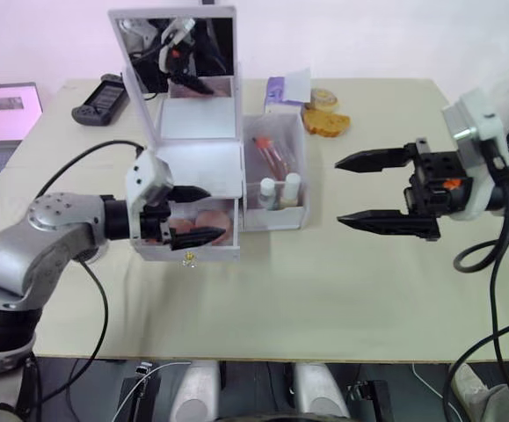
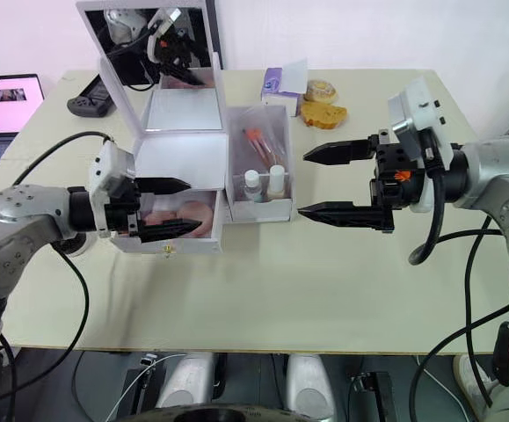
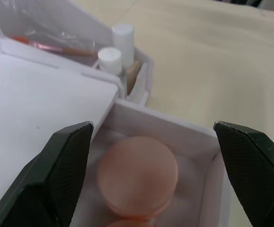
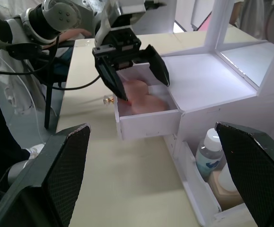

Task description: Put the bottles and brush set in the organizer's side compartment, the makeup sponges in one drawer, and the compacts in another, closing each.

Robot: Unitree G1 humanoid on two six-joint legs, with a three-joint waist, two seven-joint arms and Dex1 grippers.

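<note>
Where beige table ends, laptop glows.

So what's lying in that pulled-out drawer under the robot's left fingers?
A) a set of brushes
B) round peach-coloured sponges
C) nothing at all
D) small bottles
B: the open drawer holds round peach makeup sponges, with the left gripper spread open over them; the bottles stand in the side compartment instead.
</note>
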